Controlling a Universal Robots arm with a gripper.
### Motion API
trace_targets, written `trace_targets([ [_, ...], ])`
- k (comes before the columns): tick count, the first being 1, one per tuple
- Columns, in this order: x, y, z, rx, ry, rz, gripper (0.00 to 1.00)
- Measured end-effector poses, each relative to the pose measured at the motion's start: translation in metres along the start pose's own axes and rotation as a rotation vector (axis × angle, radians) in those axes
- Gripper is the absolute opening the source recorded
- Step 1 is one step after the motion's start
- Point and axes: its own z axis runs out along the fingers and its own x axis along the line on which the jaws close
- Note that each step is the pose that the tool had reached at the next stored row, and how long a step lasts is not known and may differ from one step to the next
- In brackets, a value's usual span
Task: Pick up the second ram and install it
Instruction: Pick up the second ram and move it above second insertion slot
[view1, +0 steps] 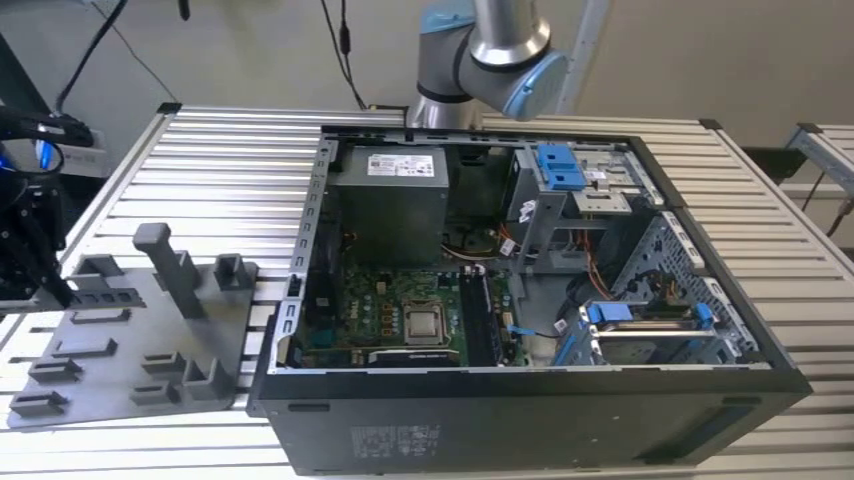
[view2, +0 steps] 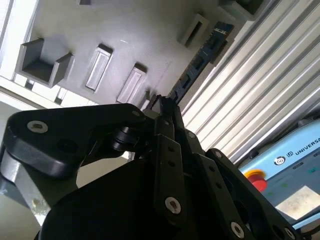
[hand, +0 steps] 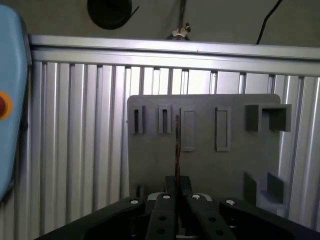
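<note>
Bright, even light; glare on table slats (view2: 250, 85)

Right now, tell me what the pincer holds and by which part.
The pincer is shut on the second ram, gripping one end; the rest juts out over the grey tray.

The black end effector (view2: 162, 104) pinches one end of the ram (view2: 200, 62), a dark strip slanting out above the grey tray (view2: 140, 30); pale slots (view2: 97, 67) line the tray; beyond lies the slatted bench (view2: 250, 90); a blue pendant (view2: 295, 165) carries a red button (view2: 256, 179).
</note>
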Motion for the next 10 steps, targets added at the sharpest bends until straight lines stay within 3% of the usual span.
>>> trace_targets([
  [10, -0.0151, -0.0007, -0.0085, 0.0095, 0.0003, 0.0, 0.14],
])
